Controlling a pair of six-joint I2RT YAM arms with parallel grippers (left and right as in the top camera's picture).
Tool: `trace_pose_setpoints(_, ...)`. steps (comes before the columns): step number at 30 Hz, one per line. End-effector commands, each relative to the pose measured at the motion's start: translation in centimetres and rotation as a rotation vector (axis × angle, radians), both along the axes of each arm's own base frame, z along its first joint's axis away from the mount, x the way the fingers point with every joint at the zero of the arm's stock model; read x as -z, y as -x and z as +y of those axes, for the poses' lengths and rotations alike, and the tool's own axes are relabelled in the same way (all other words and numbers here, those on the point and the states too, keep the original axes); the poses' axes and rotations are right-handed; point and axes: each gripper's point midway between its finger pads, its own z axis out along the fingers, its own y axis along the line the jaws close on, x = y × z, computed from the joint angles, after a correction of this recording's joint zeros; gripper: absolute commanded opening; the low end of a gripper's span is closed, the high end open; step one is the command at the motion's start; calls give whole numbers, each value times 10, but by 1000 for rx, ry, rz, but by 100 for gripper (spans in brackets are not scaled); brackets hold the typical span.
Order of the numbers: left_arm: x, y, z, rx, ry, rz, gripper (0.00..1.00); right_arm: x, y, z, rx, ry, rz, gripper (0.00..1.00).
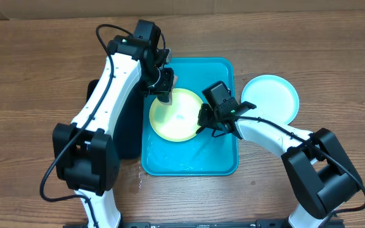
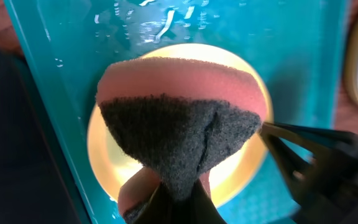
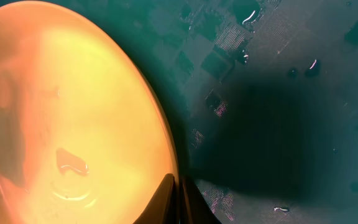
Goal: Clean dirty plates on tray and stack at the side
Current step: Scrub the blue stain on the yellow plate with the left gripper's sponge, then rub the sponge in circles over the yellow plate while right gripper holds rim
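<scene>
Left end effector point(image 2: 173, 200) clamps a sponge point(image 2: 179, 118), clear only wrist-side; right end effector point(image 3: 178, 196) pinches the plate point(image 3: 73, 112).

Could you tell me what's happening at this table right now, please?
The left end effector holds a pink sponge, dark scouring side up, over a lime-green plate lying in the wet turquoise tray. The right end effector pinches that plate's rim on its right side, apparently steadying it. A light blue plate sits on the table to the right of the tray, outside it.
</scene>
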Motion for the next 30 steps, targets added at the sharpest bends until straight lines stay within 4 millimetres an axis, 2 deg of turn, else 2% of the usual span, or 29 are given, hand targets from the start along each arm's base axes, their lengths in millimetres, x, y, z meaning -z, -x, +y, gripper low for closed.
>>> trace_pose_setpoints(1, 36, 6, 7, -10, -64, 64, 4, 5, 3, 1, -9, 7, 8, 4)
trace_pose_setpoints(12, 110, 16, 10, -14, -108, 214, 4, 5, 3, 1, -9, 7, 8, 4)
trace_pose_setpoints(17, 134, 34, 5, -46, -86, 338, 4, 5, 3, 1, -8, 7, 8, 4)
trace_pose_setpoints(20, 126, 46, -15, 5, 44, 397, 4, 5, 3, 1, -8, 7, 8, 4)
trace_pose_setpoints(23, 106, 50, -41, 55, 214, 411, 4, 5, 3, 1, -9, 6, 8, 4)
trace_pose_setpoints(26, 87, 47, -55, 57, 313, 410, 4, 6, 3, 1, -9, 7, 9, 4)
trace_pose_setpoints(30, 53, 34, -62, 73, 354, 343, 4, 6, 4, 1, -9, 7, 9, 4)
